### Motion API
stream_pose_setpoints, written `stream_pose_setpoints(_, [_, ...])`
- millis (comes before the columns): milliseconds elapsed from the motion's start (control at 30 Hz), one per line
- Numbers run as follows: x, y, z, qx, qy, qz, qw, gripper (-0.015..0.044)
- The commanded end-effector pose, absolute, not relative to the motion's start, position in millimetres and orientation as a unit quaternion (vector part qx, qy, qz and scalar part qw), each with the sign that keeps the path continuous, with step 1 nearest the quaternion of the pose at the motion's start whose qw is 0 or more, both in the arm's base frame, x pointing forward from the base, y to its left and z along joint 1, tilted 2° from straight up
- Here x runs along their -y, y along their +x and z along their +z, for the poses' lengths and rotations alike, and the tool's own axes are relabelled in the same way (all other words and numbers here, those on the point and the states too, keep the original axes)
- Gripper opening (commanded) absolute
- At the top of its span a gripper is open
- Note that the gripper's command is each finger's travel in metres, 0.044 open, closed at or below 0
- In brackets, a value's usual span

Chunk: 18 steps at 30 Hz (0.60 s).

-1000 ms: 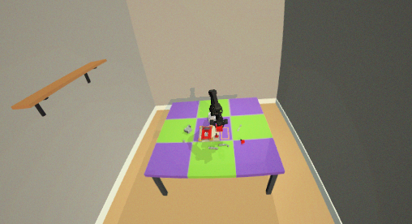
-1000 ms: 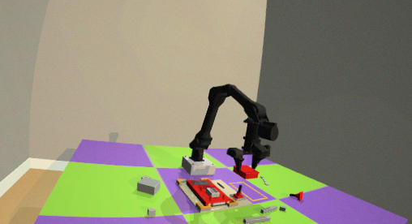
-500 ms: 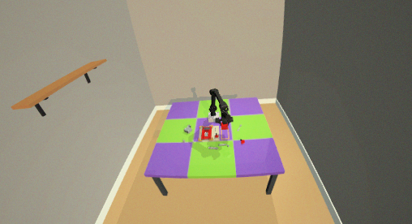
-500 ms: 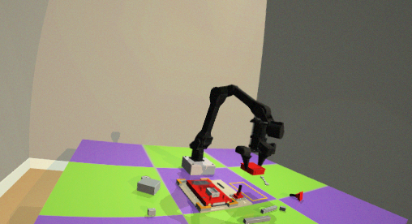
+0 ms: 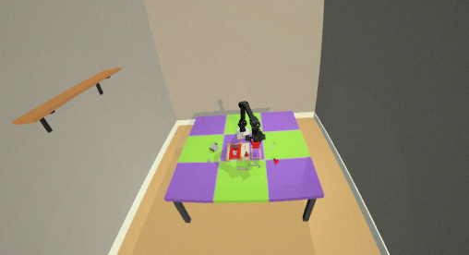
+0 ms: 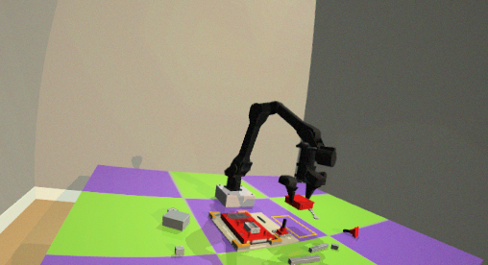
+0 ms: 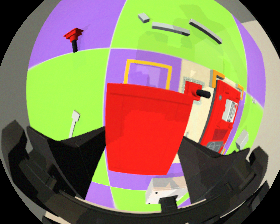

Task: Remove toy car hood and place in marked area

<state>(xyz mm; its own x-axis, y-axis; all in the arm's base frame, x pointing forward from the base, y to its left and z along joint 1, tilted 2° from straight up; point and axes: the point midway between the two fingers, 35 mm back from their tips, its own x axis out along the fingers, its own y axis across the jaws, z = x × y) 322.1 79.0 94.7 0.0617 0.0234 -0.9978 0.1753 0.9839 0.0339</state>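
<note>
The hood (image 5: 256,144) (image 6: 300,203) (image 7: 146,115) is a flat red block, held level above the table. My gripper (image 5: 256,140) (image 6: 300,199) (image 7: 143,135) points down and is shut on the hood, one finger at each side. The marked area is a yellow outline (image 6: 303,225) (image 7: 149,63) on the purple square. In the top view the hood covers its far end; in the wrist view the outline shows just past the hood's far edge. The toy car (image 5: 234,151) (image 6: 240,224) is a red body on a beige base, beside the outline, with no hood on it.
A black lever on a red foot (image 6: 282,230) (image 7: 192,89) stands between car and outline. Grey bars (image 6: 304,260) (image 7: 170,29) lie near the outline. A red-and-black piece (image 6: 354,231) (image 7: 73,35), a thin pale piece (image 6: 313,213) (image 7: 74,122) and a grey box (image 6: 176,220) lie farther out.
</note>
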Motion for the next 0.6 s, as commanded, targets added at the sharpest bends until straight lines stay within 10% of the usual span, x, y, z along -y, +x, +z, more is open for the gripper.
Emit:
stream_pose_setpoints(0, [-78.4, 321.4, 90.1, -0.684, 0.072, -0.055, 0.724, 0.0000])
stream_pose_setpoints(567, [-78.8, 323.0, 75.5, -0.684, 0.072, -0.055, 0.724, 0.0000])
